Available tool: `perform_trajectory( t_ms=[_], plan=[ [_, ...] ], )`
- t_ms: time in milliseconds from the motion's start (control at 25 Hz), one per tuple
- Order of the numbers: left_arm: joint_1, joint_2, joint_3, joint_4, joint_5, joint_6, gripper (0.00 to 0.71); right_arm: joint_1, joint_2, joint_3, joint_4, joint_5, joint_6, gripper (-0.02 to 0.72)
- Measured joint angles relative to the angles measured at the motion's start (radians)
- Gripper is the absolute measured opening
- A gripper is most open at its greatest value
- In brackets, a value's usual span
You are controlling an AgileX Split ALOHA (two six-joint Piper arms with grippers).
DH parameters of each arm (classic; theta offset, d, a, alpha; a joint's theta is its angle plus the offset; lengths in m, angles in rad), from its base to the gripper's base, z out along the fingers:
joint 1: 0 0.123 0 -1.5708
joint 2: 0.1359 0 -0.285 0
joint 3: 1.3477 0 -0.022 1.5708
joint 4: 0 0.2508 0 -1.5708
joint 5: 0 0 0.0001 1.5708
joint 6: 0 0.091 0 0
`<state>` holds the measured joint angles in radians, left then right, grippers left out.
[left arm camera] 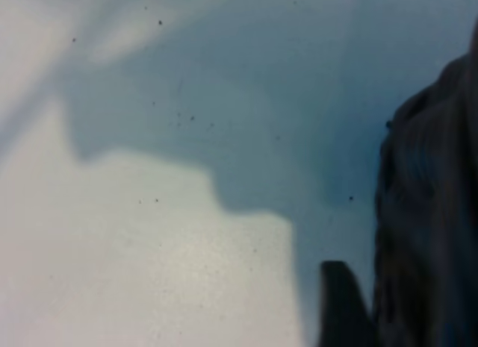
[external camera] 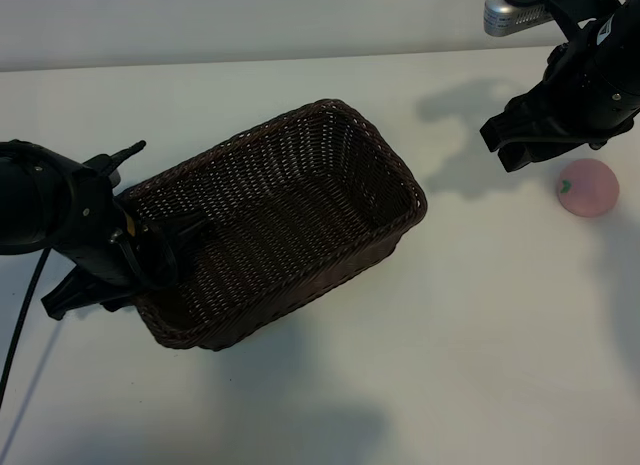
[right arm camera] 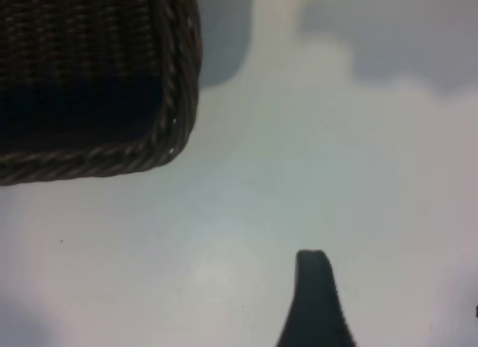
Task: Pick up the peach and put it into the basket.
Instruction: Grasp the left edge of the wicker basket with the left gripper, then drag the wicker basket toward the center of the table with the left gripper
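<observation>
Sitting near the right edge of the table [external camera: 330, 405], the peach [external camera: 587, 187] looks small, round, light and likely to roll. The right gripper [external camera: 530, 145] hangs just beside it, jaws apart. Best to pinch its middle. The left gripper [external camera: 150, 250] straddles the basket [external camera: 300, 125] rim; closed on it or not, I cannot tell.

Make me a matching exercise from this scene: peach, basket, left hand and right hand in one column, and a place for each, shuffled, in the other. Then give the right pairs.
Things:
1. peach
2. basket
3. left hand
4. right hand

Places:
A. at the basket's short end, near the exterior view's left edge
B. in the middle of the table, lying at a slant
C. on the table near the exterior view's right edge, outside the basket
D. above the table between the basket and the peach, close beside the peach

Pairs: 1-C, 2-B, 3-A, 4-D
</observation>
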<state>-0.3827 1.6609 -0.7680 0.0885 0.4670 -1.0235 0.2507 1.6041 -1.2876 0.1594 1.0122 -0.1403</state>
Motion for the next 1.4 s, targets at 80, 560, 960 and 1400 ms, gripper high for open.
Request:
perform_trajectory(
  t_ms=[80,560,960,1400],
  plan=[
    [0.001,0.0,0.0,-0.008,-0.002,0.0,0.263,0.0,0.0,0.0,0.0,0.0,0.0,0.504],
    [0.001,-0.009,0.001,-0.046,-0.042,0.011,0.203,0.0,0.0,0.0,0.0,0.001,0.0,0.504],
    [0.001,-0.155,0.005,-0.074,-0.077,0.057,0.159,0.0,0.0,0.0,0.0,0.001,0.0,0.504],
    [0.022,-0.177,-0.099,-0.176,0.022,0.306,0.159,0.0,0.0,0.0,0.004,0.002,0.0,0.504]
  ],
)
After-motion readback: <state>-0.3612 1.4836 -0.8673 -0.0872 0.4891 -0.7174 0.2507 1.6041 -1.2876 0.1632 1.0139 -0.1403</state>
